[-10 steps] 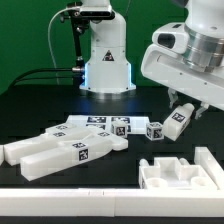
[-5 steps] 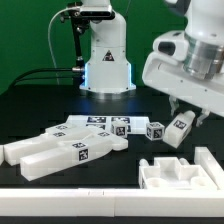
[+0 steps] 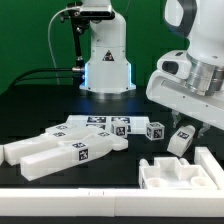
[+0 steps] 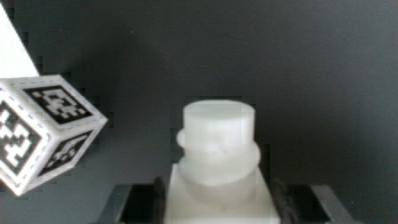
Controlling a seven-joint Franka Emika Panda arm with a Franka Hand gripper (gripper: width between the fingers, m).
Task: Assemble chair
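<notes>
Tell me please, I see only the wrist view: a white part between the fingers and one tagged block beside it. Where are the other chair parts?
Observer: The long bars lie in a pile toward the exterior view's left, apart from the white part you hold.
Operator: Is something else close to my part?
Observer: Yes, a white walled fixture lies on the table just below it in the exterior picture, nearer that camera.
Operator: Does my part carry a tag?
Observer: Yes, a black tag shows on its side.
</notes>
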